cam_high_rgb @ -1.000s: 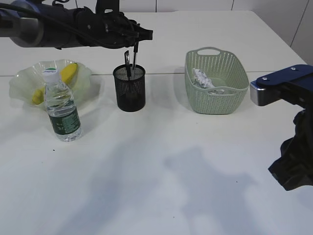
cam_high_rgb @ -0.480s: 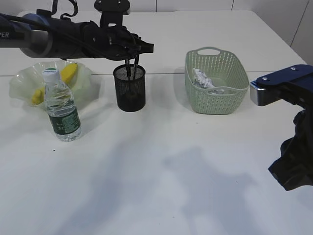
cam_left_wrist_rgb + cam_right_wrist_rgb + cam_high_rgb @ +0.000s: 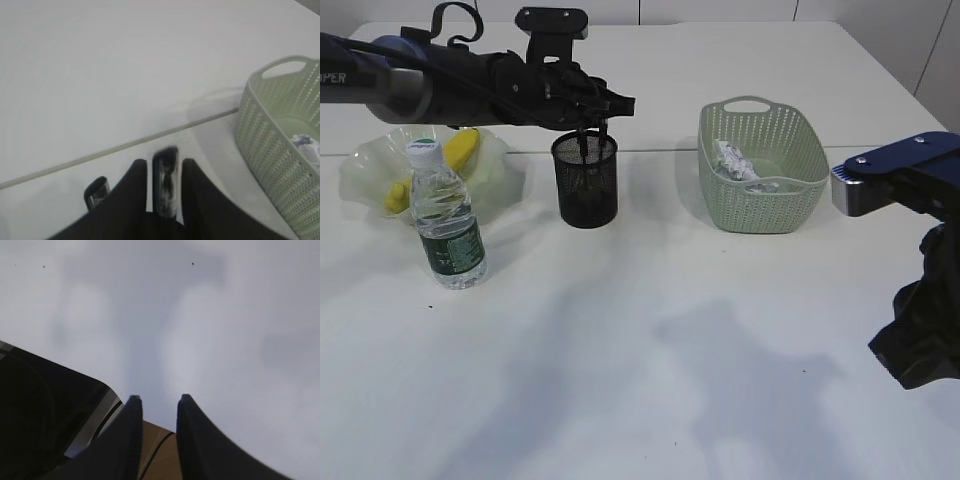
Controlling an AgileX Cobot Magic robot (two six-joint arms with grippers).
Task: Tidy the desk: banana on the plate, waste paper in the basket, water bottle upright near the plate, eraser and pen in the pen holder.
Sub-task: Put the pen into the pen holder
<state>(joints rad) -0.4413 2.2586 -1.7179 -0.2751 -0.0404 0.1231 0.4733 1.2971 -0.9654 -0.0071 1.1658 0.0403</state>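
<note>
- As seen from the exterior view, the left gripper hangs right over the holder, and the dark pen shows through the mesh inside it. Whether the jaws grip the pen or have let go I cannot tell from this side.
- Banana lies on the plate, so that item looks done.
- Bottle stands upright just in front of the plate, cap on; that looks done too.
- Crumpled paper sits inside the basket, at its left end.
- Table in front shows no loose items. The eraser I cannot make out; it may be down in the holder, hidden by the mesh.
- Right gripper is parked at the right edge, away from everything.
- On the left wrist view, a blurred dark pen top stands between the two fingers, with slim pale gaps either side, so the jaws seem a little apart around it rather than pinching. A second dark tip pokes up beside it. The basket rim is off to the right.
- On the right wrist view, the fingers stand slightly apart with nothing between them, above bare table.
- My guess: the pen drop is the last step, nearly finished.
</note>
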